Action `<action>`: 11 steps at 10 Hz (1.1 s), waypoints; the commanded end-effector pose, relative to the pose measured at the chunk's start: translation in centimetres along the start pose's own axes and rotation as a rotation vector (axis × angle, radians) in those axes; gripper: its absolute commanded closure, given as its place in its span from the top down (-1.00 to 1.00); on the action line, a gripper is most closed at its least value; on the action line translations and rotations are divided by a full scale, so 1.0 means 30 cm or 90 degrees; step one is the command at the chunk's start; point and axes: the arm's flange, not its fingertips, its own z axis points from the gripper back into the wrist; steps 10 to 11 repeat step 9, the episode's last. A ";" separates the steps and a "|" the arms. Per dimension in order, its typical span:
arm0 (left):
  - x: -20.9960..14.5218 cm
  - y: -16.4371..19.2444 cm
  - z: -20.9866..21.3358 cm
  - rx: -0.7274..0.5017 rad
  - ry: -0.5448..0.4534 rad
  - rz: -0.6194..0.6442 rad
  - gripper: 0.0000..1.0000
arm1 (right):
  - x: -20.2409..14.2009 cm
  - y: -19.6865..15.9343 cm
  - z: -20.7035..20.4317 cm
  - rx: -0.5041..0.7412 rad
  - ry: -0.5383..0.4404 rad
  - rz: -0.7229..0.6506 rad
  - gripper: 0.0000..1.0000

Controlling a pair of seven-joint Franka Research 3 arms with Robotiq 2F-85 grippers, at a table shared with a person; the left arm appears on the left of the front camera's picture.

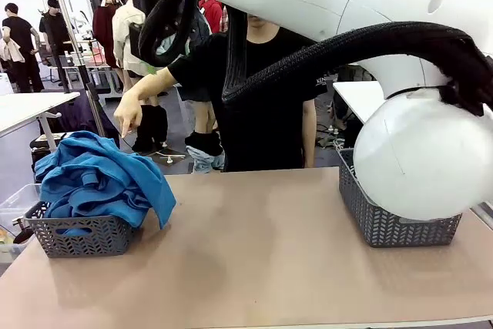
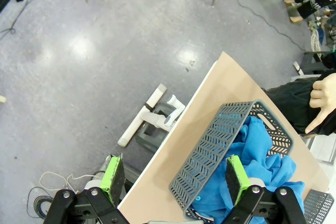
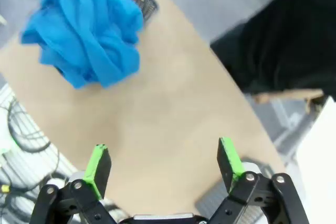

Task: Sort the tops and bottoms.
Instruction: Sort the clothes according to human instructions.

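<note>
A heap of bright blue tops (image 1: 96, 179) fills a grey mesh basket (image 1: 77, 236) at the table's left end and spills over its rim. Looking down from high above that end, my left gripper (image 2: 176, 179) stands open over the same basket (image 2: 220, 145) and blue tops (image 2: 262, 169). My right gripper (image 3: 163, 163) hangs open over the bare tan tabletop (image 3: 173, 108), with the blue tops (image 3: 86, 27) farther off at upper left. A person's hand (image 1: 128, 117) points down just behind the pile.
A second grey basket (image 1: 370, 217) stands at the table's right end, mostly hidden by a white arm joint (image 1: 420, 152). The person in black (image 1: 266, 105) stands at the far edge. Another table (image 1: 31, 105) is at back left.
</note>
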 end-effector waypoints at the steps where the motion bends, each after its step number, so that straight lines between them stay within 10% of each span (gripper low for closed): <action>1: 0.000 0.004 0.003 0.003 -0.003 -0.004 1.00 | 0.183 -0.008 0.041 -0.027 0.074 -0.079 1.00; 2: 0.000 0.004 0.003 0.003 -0.003 -0.004 1.00 | 0.000 0.000 0.000 0.000 0.000 0.000 1.00; 11: 0.000 0.004 0.003 0.003 -0.003 -0.004 1.00 | 0.000 0.000 0.000 0.000 0.000 0.000 1.00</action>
